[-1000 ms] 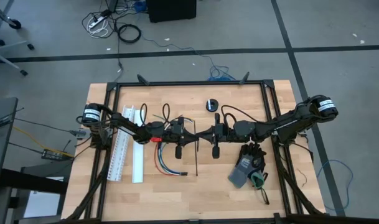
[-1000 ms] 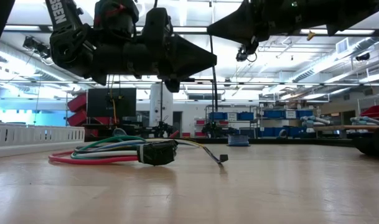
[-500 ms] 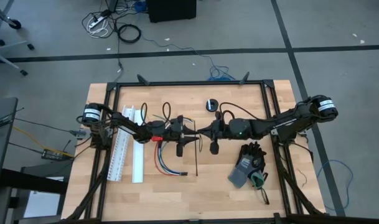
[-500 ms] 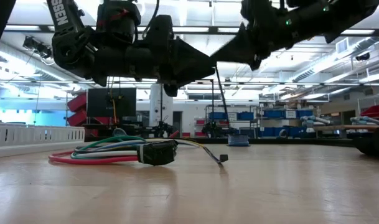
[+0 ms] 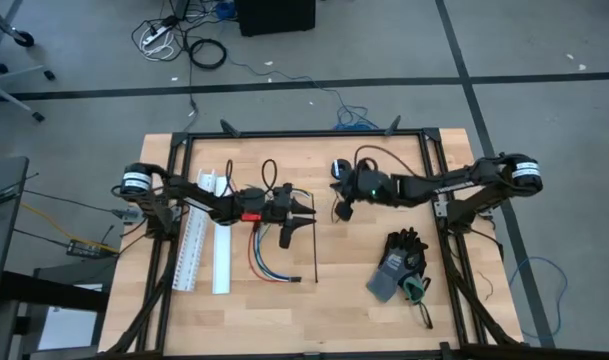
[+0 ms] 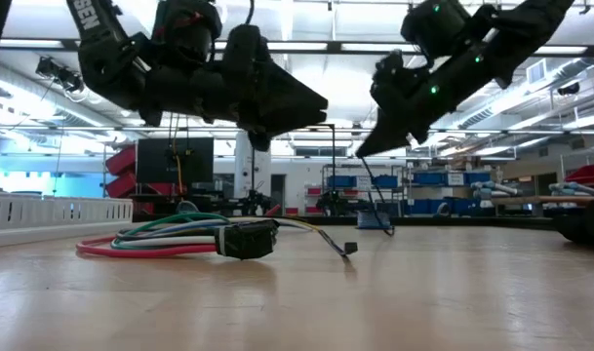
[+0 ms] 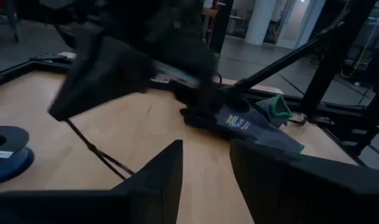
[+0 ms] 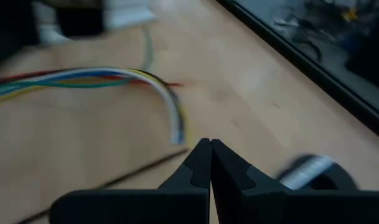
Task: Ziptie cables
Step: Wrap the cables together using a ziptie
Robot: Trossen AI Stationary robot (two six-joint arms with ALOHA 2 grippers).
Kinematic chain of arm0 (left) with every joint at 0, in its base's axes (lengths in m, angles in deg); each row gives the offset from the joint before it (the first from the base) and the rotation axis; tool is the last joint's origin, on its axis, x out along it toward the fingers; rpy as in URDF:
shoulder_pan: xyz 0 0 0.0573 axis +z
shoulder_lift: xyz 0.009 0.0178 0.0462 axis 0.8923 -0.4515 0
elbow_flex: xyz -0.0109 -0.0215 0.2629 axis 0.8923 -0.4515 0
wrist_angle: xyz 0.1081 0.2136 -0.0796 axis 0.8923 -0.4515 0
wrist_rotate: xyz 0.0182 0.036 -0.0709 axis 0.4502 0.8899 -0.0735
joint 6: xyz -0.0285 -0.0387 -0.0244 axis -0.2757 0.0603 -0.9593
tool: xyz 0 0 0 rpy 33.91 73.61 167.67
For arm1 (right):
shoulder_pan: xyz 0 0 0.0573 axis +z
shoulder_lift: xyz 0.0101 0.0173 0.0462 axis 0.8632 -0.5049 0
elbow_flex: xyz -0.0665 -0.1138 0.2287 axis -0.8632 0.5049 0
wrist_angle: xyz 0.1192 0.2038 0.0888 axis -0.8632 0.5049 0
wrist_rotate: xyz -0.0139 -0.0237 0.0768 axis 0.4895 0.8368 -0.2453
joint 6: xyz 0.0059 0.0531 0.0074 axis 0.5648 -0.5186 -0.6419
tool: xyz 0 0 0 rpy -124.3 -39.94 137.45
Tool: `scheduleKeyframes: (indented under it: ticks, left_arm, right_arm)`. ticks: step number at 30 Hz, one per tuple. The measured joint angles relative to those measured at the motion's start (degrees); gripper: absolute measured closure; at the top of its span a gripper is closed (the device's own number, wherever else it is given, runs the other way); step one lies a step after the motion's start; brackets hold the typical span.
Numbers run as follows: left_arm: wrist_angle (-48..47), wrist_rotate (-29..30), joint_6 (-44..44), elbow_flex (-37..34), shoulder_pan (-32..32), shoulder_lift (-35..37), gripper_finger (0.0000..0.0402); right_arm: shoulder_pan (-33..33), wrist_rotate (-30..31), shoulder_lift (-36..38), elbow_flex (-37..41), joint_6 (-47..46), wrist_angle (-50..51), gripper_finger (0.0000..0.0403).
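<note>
Wooden table, both my arms raised above it.
My left gripper hangs parted over the cables; my right gripper, pinched together, dangles a ziptie.

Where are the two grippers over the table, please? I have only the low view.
Observer: From above, the right gripper, shut on a hanging ziptie, is beside the left gripper, to the right of the cables.
Operator: Is another ziptie lying down?
Observer: Yes, a second ziptie lies straight on the table, right of the cables.
Operator: Is the left gripper open?
Observer: Its wrist view shows a gap between the fingers.
</note>
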Motion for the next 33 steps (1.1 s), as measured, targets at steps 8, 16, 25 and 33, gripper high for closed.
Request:
scheduleKeyframes:
  ticks: [8, 16, 25, 33]
  left_arm:
    - [-0.02, 0.33, 1.08, -0.65, 0.15, 1.42, 0.0275]
    - [-0.01, 0.94, 1.70, -0.65, 0.40, 1.42, 0.0275]
    - [-0.01, 1.13, 1.70, -0.58, 0.59, 1.42, 0.0275]
    - [-0.23, 1.13, 1.78, -0.58, 0.59, 1.42, 0.0275]
  right_arm:
    - [-13.89, -4.46, 1.83, -1.65, -1.00, 10.27, 0.0402]
    - [-19.84, -10.95, 1.17, -1.83, 1.27, 10.13, 0.0403]
    - [-20.25, -12.65, -3.80, -1.85, 3.53, 2.96, 0.0402]
    - [-20.36, -10.28, -8.83, -2.12, 4.81, -1.96, 0.0402]
